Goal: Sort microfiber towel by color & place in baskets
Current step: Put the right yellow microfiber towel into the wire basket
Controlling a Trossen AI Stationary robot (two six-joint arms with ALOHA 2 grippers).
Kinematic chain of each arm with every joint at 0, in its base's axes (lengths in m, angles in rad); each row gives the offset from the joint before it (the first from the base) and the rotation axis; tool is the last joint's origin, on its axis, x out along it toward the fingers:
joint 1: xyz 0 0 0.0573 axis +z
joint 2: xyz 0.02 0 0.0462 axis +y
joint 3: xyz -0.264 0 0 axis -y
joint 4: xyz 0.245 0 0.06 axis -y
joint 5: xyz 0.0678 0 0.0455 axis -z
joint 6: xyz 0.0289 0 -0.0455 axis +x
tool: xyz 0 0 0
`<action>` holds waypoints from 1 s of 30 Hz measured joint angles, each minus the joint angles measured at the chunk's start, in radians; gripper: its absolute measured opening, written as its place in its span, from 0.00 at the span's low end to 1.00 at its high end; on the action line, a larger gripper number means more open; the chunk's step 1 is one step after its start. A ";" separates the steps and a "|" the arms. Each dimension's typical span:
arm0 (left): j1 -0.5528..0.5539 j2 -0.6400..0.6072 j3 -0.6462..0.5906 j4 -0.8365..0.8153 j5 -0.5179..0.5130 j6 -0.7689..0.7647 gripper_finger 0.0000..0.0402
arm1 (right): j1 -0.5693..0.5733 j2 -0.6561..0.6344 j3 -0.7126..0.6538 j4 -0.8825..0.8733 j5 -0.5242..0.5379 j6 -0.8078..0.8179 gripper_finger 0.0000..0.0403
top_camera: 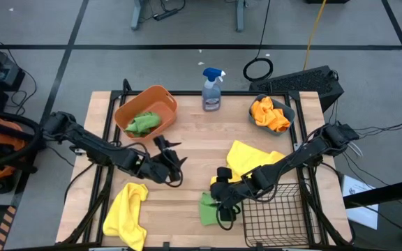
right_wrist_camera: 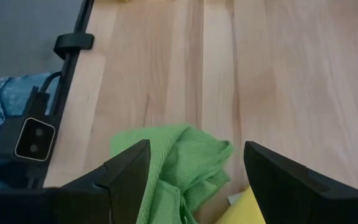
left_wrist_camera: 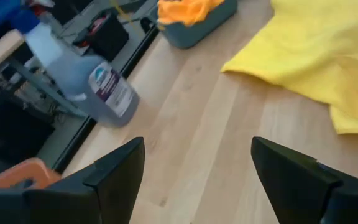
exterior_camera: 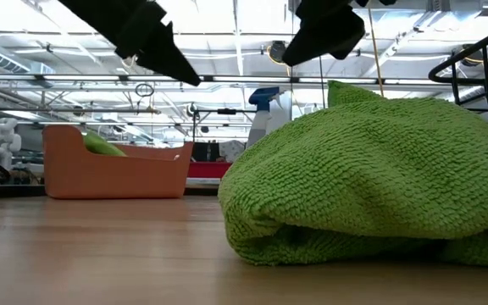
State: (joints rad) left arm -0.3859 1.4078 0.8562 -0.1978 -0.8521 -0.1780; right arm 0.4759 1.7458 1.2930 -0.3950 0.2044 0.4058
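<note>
A green towel lies crumpled near the table's front edge; it fills the low view. My right gripper hangs open just above its far side, and the cloth shows between and beyond the fingers, untouched. My left gripper stands open over bare wood at mid-table, nothing between its fingers. One yellow towel lies at the front left, another under the right arm. The orange tub holds a green towel, the teal bin orange ones. The wire basket stands at the front right.
A blue-topped spray bottle stands at the far edge between the tub and the bin. A black camera mount sits at the table's near edge, with blue denim beside it. Bare wood lies between the two grippers.
</note>
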 joint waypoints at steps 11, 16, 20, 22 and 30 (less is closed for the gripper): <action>0.034 0.052 -0.001 0.050 -0.054 -0.004 0.74 | -0.010 0.000 0.039 -0.058 -0.025 0.035 0.74; 0.039 0.078 -0.001 0.079 0.134 0.034 0.74 | -0.012 0.006 0.039 -0.075 -0.075 0.040 0.77; 0.015 0.078 0.000 0.084 0.205 0.091 0.74 | -0.012 0.020 0.039 -0.088 -0.076 0.037 0.77; 0.010 0.077 0.000 0.079 0.203 0.101 0.74 | -0.012 0.022 0.039 -0.099 -0.076 0.046 0.77; 0.006 0.077 0.000 0.075 0.201 0.113 0.74 | -0.009 0.023 0.039 -0.114 -0.091 0.115 0.77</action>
State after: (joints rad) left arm -0.3801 1.4853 0.8566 -0.1230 -0.6510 -0.0650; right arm 0.4665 1.7683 1.3315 -0.5086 0.1131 0.5212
